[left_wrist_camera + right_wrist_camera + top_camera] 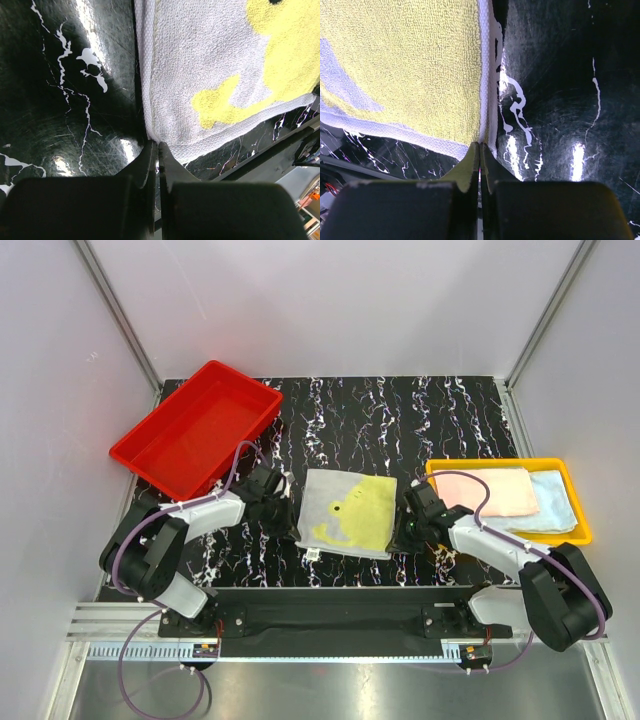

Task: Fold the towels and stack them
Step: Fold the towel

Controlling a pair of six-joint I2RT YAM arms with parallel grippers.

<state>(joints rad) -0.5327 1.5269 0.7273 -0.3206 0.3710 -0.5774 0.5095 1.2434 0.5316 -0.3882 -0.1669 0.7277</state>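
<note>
Tabletop point(400, 420): black marble, white veins
Towel point(345, 512): grey and yellow, flat, centre
Left gripper point(157, 146): clamped on towel's left edge
Right gripper point(480, 146): clamped on towel's right edge

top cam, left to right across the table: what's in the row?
red tray → left gripper → yellow-and-white towel → right gripper → yellow tray, holding pink towel, then pale blue towel
</note>
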